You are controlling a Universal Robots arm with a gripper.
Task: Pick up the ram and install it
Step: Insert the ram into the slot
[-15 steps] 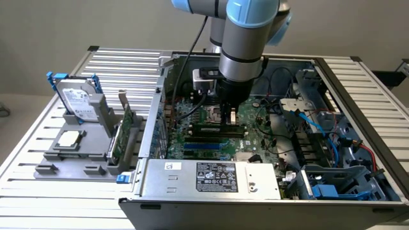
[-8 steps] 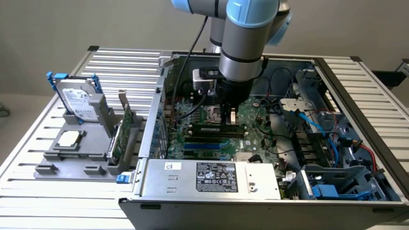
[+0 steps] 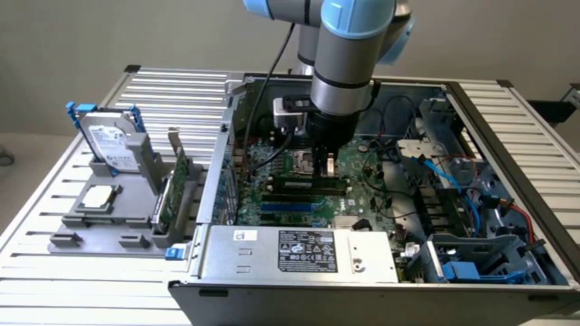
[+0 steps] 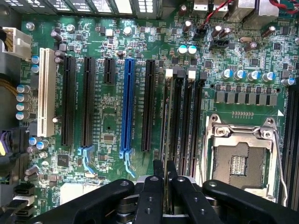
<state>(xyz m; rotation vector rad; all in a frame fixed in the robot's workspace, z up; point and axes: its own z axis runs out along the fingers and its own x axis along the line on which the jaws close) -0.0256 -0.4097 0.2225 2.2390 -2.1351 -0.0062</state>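
Slatted aluminium bench (image 3: 172, 88) is carrying the open grey computer case (image 3: 299, 258). Inside, my black two-fingered tool (image 3: 324, 168) is clenching the long thin green ram stick (image 3: 306, 181), standing edge-down on the green motherboard (image 3: 358, 197). Pressing it tilted could be bending contacts or cracking that board.

The ram (image 4: 165, 130) is a thin green stick seen edge-on, standing upright on its long edge. It runs along the memory slot (image 4: 166, 93) farthest from the CPU socket (image 4: 240, 161), parallel to that socket's side.
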